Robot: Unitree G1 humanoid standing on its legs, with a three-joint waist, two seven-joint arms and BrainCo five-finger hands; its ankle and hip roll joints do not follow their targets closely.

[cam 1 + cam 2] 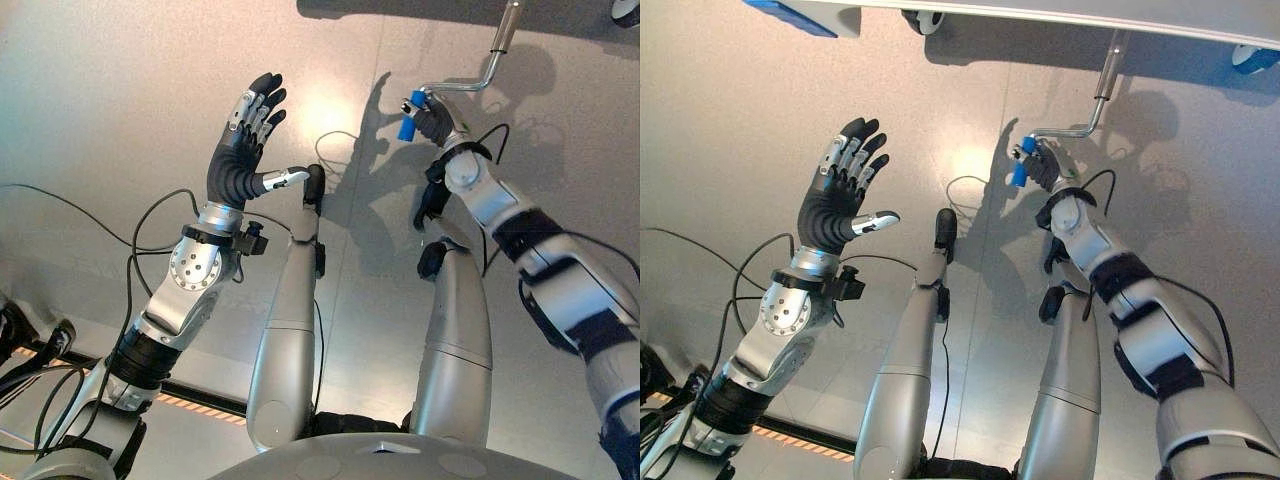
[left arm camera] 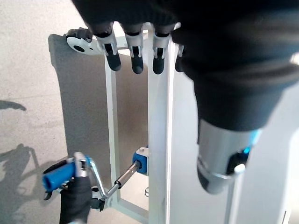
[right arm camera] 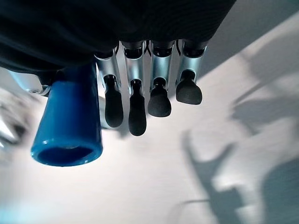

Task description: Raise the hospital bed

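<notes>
Robot hand, right point(image 1: 432, 118): closed on the blue grip point(image 1: 409, 117) of the crank handle point(image 1: 470, 83). In the right wrist view the blue grip point(image 3: 70, 121) lies against the palm; the fingers point(image 3: 135, 109) beside it hang fairly straight, so the hold looks loose, seated more in the palm and thumb than wrapped by the fingers. Judged a working grasp, not a tight one.

Robot hand, left point(image 1: 248, 135): raised well to the left of the crank handle, fingers spread and straight, holding nothing, touching nothing. Idle.

Blue grip: short cylinder at the free end of the crank handle, nearest part of it to the robot. Its long axis runs roughly parallel to the crank shaft, offset from it by the bent arm.

Crank handle: silver rod, bent in steps. From the blue grip it runs away from the robot, turns, and continues as a shaft point(image 1: 1105, 85) toward the hospital bed frame point(image 1: 1060, 15). In the left wrist view the shaft point(image 2: 122, 178) enters a blue socket point(image 2: 140, 161) on the white frame point(image 2: 159, 140).

Governing relation: the grip sits off the shaft's axis, so raising the bed calls for the right robot hand to sweep the grip in circles about that shaft. The right robot hand is the nearer by far.

Hospital bed frame: farthest item, beyond the crank handle, a caster point(image 1: 920, 20) at its edge.
</notes>
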